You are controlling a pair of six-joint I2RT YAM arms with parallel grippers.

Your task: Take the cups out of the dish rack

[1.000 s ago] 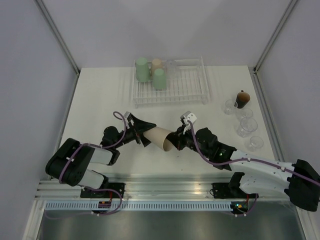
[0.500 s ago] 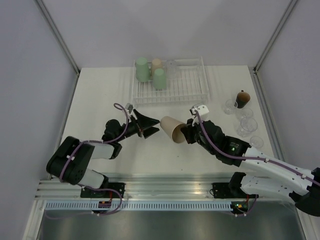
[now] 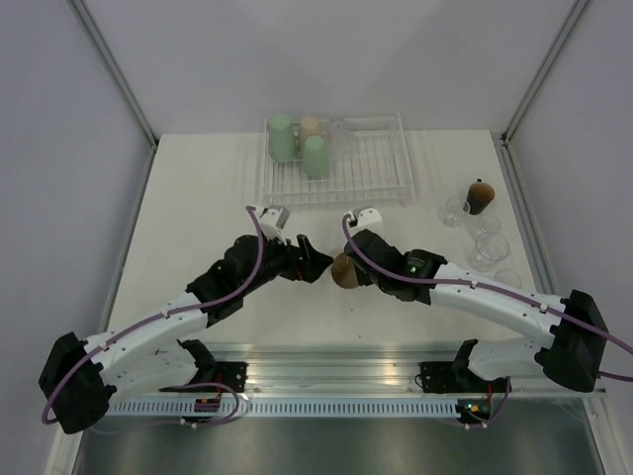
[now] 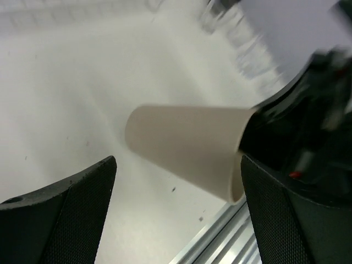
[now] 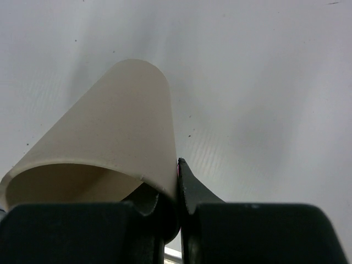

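My right gripper (image 3: 358,269) is shut on the rim of a beige cup (image 3: 345,269), held tilted above the table in front of the dish rack (image 3: 388,170). In the right wrist view one finger sits inside the cup (image 5: 110,137) and the other outside, the gripper (image 5: 177,181) pinching the wall. My left gripper (image 3: 316,265) is open just left of that cup. Its fingers (image 4: 60,214) stop short of the cup (image 4: 187,151) without touching it. The rack holds two mint green cups (image 3: 282,137) (image 3: 315,155), a beige cup (image 3: 310,127) and a clear one (image 3: 339,132).
A small dark brown cup (image 3: 481,195) stands at the right among several clear glasses (image 3: 490,247). A metal rail (image 3: 326,361) runs along the table's near edge, just below the cup in the left wrist view.
The left arm has stretched out and its open gripper has shifted right. The right gripper has swung the beige cup from lying sideways to a steeper tilt, close to the left fingertips.
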